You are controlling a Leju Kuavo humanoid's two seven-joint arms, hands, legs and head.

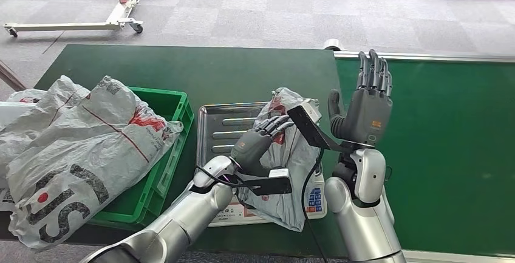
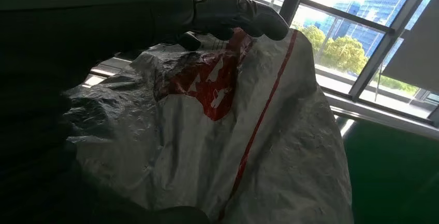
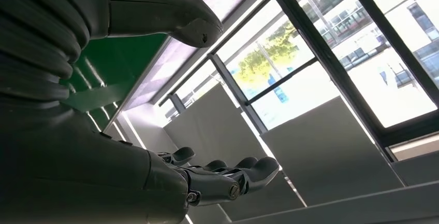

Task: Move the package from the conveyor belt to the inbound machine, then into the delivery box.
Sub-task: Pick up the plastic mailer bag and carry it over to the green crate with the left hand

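Observation:
A crumpled white package [image 1: 290,153] with red print stands over the metal tray of the inbound machine [image 1: 214,130], draping past its near edge. My left hand [image 1: 258,143] is open at its upper part, fingers extended over the top. In the left wrist view the same package [image 2: 233,146] bulges close under my dark fingers [image 2: 238,14]. My right hand [image 1: 364,102] is raised just right of the package, palm flat, fingers straight up and apart, holding nothing. Its spread fingers [image 3: 228,175] point at the windows in the right wrist view.
A green delivery box [image 1: 161,172] sits left of the tray, with large white bags [image 1: 79,147] heaped over it. The green conveyor belt [image 1: 449,153] runs along the right. A white wheeled frame [image 1: 115,8] stands on the grey floor behind.

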